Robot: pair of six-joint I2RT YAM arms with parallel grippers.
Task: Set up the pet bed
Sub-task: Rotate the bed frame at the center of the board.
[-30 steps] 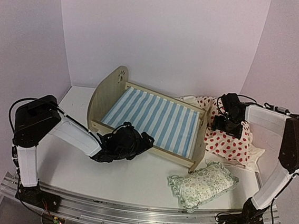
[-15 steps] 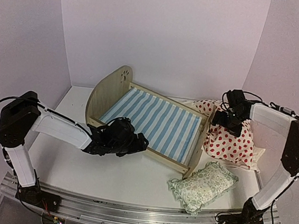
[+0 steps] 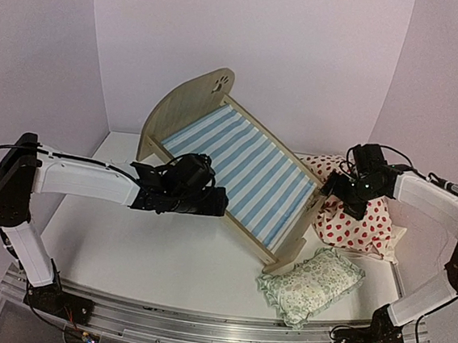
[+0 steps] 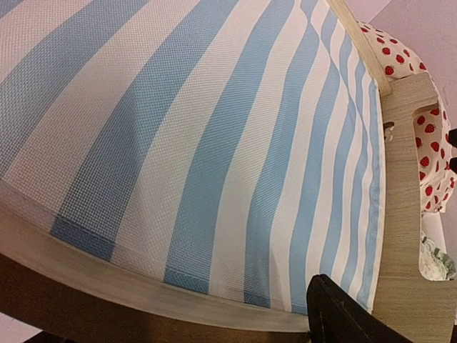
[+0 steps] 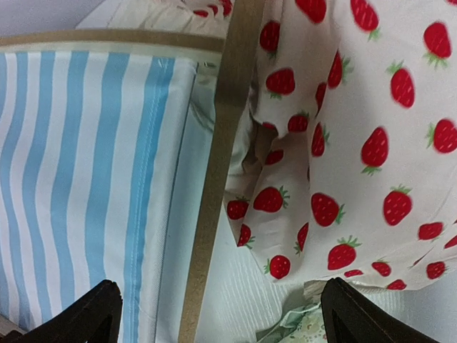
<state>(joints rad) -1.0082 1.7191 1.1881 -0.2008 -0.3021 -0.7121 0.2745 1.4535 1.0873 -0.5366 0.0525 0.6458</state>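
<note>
Top view: bed (image 3: 238, 160) sits centre frame, tilted, headboard raised toward upper centre, footboard low at lower right, with the left gripper (image 3: 210, 200) spread open at its near rail. The right wrist view shows the right gripper (image 5: 218, 314) wide open over the footboard, and the cushion (image 5: 357, 107) print as strawberries.

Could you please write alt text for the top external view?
A small wooden pet bed with a blue-striped base sits tilted, headboard end raised, the left gripper at its near side rail. The right gripper is open by the footboard, beside a strawberry-print cushion; a floral pillow lies in front.
</note>
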